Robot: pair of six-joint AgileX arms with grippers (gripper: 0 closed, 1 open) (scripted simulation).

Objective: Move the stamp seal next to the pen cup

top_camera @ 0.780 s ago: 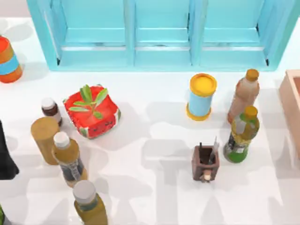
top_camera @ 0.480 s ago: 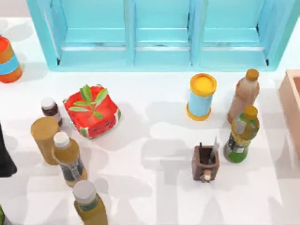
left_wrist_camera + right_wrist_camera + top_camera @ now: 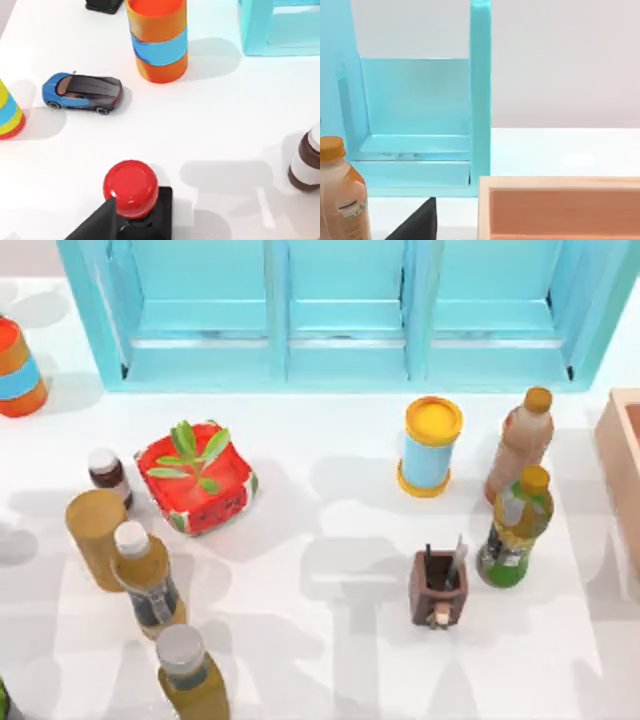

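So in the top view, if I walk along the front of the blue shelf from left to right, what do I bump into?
Orange cylinder → red plant pot → yellow-topped blue cylinder → brown bottle → wooden box.

A dark finger of the left gripper showed at the edge of the left wrist view, held above the table. A dark fingertip of the right gripper likewise poked in at the edge of the right wrist view.

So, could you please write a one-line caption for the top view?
Orange cylinder at the picture's far left edge, pen cup right of centre beside a green bottle.
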